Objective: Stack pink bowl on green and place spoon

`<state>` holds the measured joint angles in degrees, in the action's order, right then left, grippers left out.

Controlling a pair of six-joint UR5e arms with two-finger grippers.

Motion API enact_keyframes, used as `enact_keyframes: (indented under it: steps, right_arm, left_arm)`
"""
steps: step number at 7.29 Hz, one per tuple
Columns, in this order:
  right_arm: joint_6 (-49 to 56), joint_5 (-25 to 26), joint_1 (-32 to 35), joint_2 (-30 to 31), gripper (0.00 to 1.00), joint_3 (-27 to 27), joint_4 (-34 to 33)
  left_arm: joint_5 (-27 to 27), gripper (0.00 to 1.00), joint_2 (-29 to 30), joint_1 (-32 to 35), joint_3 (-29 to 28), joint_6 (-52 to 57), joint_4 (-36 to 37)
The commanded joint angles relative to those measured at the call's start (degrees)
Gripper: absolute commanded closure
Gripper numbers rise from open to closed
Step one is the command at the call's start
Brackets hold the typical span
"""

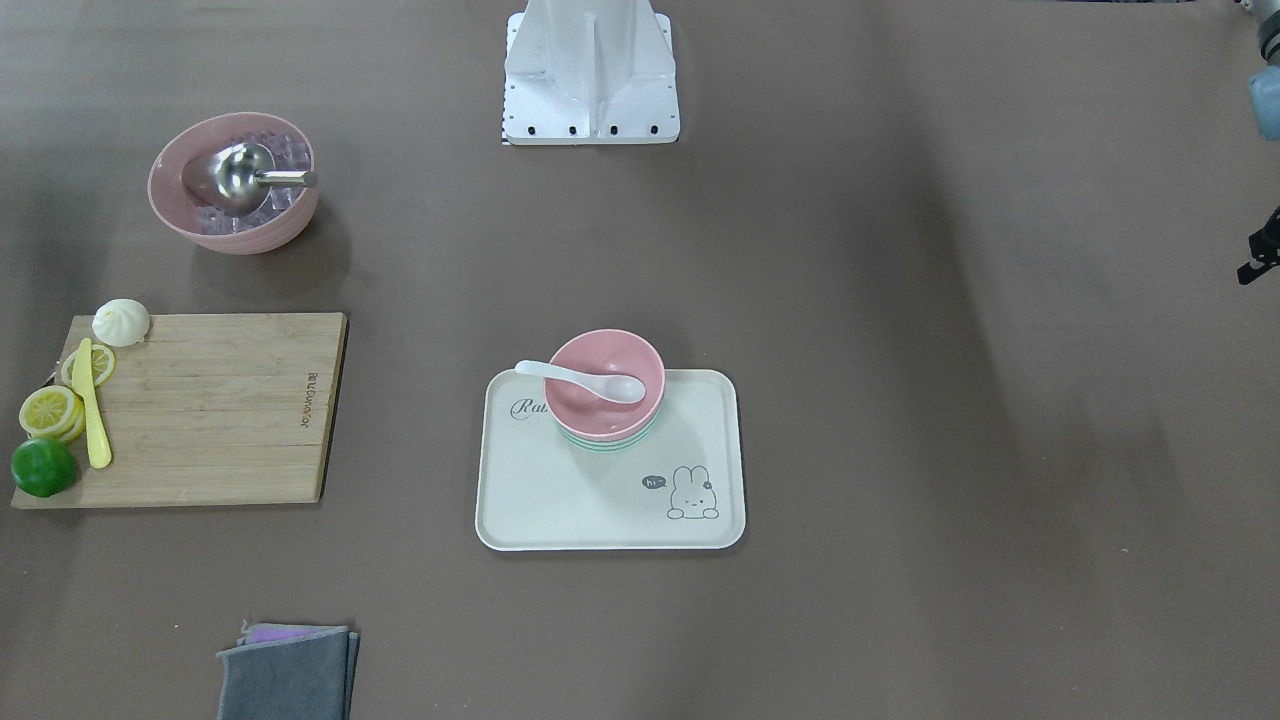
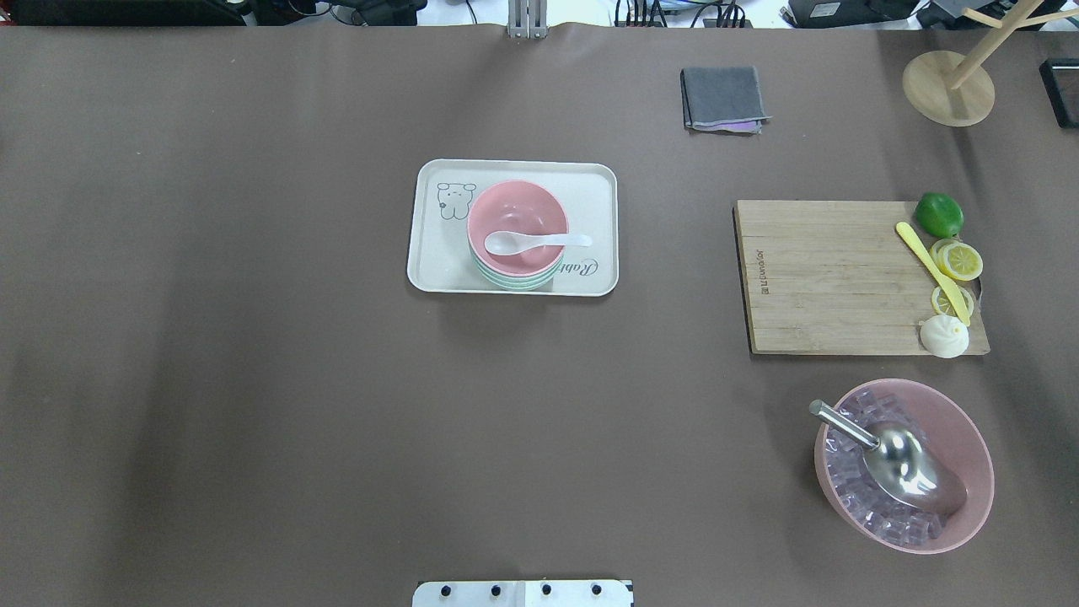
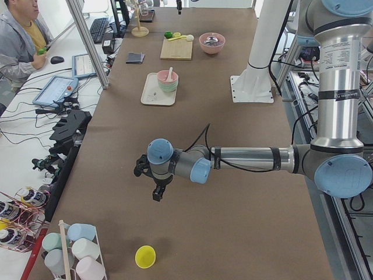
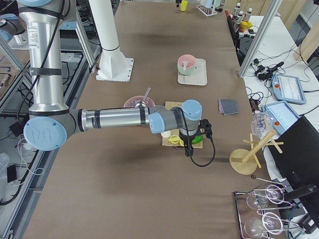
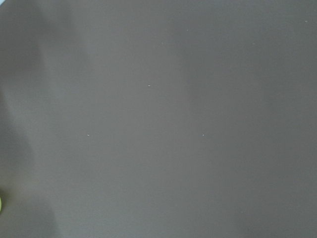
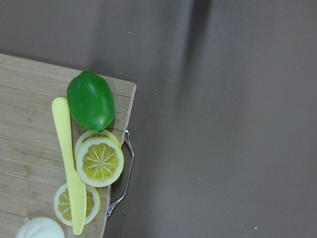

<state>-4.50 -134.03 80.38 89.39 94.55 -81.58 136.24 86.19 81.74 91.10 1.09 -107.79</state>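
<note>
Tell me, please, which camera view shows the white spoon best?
The exterior front-facing view: the white spoon shows whole, its scoop in the pink bowl, its handle over the rim. The overhead exterior view nearly matches it; both side views show it tiny; the wrist views miss it.

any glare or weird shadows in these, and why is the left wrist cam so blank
Overhead exterior: bright glint on the metal scoop, broad soft shadow bands across the table. Front-facing: soft shadow beside the ice bowl. Left wrist: only bare brown table fills it, hence blank. Right wrist: crisp, mild sheen on the lime, one dark shadow stripe on the table.
</note>
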Motion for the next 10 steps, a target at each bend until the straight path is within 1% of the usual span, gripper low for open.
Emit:
enact_keyframes:
  steps: [1,3,4,5,6,8,10]
  right_arm:
    - [-0.2,-0.2,0.0,-0.1,0.0,-0.1,0.0]
    - [-0.4,-0.2,0.0,-0.3,0.0,-0.2,-0.1]
    - [-0.5,-0.9,0.0,-0.4,0.0,-0.3,-0.1]
    - [-0.4,-2.8,0.0,-0.4,0.0,0.0,0.0]
    - [-0.4,-2.9,0.0,-0.4,0.0,0.2,0.1]
    - [-0.4,-2.9,0.0,0.2,0.0,0.5,0.1]
    - [-0.4,-2.7,0.0,-0.2,0.0,0.1,0.1]
  left_arm:
    - [0.1,0.02,0.3,0.1,0.3,-0.3,-0.4]
    - [0.0,0.02,0.8,0.1,0.4,-0.8,-0.5]
    - [0.0,0.02,0.7,0.1,0.7,-1.0,-0.4]
    - [0.1,0.02,0.6,0.1,0.7,-0.4,-0.6]
    - [-0.4,0.02,0.0,0.0,2.7,-2.3,-0.3]
    - [0.1,0.02,-0.2,0.1,3.1,-3.7,-0.3]
    - [-0.4,0.02,0.4,0.0,2.3,-8.4,-0.3]
